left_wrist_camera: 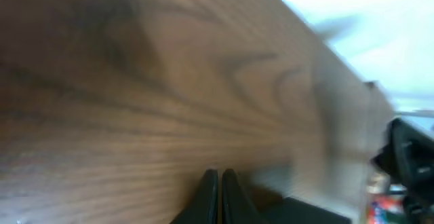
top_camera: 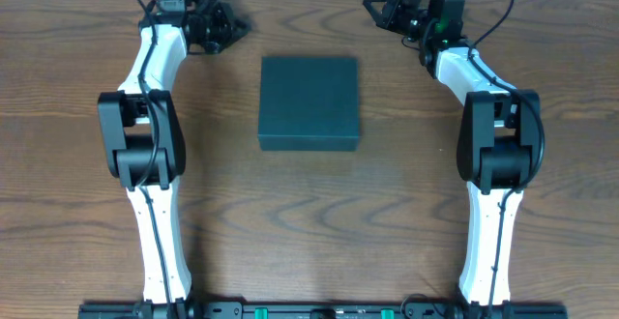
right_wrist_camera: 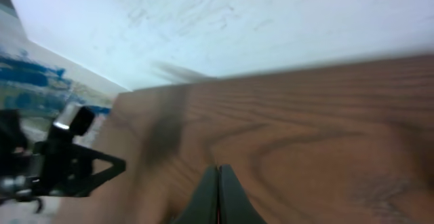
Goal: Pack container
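Wood-grain bench [top_camera: 309, 222], pale wall [right_wrist_camera: 237, 20] beyond. Container [top_camera: 309, 101]: centre, lid shut, nothing touching it. Left hand [left_wrist_camera: 220, 183]: far left, closed, empty. Right hand [right_wrist_camera: 218, 180]: far right, closed, empty. Risk: closed hands may shove container rather than lift its lid.

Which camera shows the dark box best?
The overhead camera. It shows the whole dark teal box, lid closed, lying in the middle of the wooden table. The left wrist camera catches only a blurry dark patch at its bottom edge that might be it. The right wrist camera shows none of it.
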`<state>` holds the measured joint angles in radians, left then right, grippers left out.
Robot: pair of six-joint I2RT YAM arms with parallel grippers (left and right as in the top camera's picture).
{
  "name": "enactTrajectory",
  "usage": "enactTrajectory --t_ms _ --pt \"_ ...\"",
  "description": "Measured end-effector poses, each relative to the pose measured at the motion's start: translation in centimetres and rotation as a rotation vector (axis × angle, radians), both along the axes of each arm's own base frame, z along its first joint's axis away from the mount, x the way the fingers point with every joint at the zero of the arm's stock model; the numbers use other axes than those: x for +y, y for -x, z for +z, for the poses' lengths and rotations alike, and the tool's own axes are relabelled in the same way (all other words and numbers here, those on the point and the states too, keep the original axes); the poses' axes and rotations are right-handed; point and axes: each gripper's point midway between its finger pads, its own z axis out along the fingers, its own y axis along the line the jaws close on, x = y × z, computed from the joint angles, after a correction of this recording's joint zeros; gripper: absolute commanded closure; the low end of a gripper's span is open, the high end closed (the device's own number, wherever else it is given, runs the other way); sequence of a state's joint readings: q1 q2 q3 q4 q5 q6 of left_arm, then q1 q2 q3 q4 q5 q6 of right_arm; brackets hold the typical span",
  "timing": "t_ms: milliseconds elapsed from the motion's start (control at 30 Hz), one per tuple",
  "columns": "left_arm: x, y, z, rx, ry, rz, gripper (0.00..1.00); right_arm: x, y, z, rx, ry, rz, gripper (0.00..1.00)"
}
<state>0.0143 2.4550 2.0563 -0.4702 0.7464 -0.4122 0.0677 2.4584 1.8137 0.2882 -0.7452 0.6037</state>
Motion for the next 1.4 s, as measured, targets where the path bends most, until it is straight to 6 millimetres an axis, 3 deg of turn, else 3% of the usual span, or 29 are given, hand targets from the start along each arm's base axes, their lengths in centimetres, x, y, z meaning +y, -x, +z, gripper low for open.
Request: enactTrajectory --t_ms 67,133,267,367,433,633,933,1033,1167,1400 --pt "-0.4 0.6 1.1 -0.025 -0.076 -0.028 0.94 0.0 0.0 0.0 -0.022 0.021 0.006 0.98" --pt "-1.1 1.1 3.7 -0.087 -0.15 -0.059 0.94 0.0 0.1 -0.1 -0.027 0.036 0.013 0.98" --pt "-2.9 2.5 12.0 -0.266 -0.253 -0.106 0.94 0.0 1.0 0.5 -0.002 0.067 0.037 0.98" --pt "-4.0 4.5 18.6 -0.395 -0.29 -0.134 0.94 0.1 2.5 3.9 -0.013 0.115 0.072 0.98" --pt "-4.2 5.8 20.8 -0.422 -0.298 -0.14 0.94 0.0 4.0 6.9 -0.023 0.147 0.087 0.99" --pt "-4.4 9.3 24.0 -0.426 -0.313 -0.159 0.94 -0.8 8.5 17.5 -0.151 0.234 0.083 0.99" --pt "-3.3 17.2 28.0 -0.356 -0.32 -0.178 0.94 -2.0 14.9 26.3 -0.227 0.284 0.037 0.99" --pt "-3.0 19.5 28.9 -0.343 -0.325 -0.186 0.94 -2.2 16.7 27.6 -0.22 0.29 0.034 0.98" --pt "-2.7 22.1 30.2 -0.35 -0.332 -0.196 0.94 -2.5 19.2 27.7 -0.158 0.295 0.039 0.98" --pt "-2.4 26.4 31.1 -0.306 -0.316 -0.221 0.94 -2.7 23.5 24.6 0.072 0.307 0.078 0.99"
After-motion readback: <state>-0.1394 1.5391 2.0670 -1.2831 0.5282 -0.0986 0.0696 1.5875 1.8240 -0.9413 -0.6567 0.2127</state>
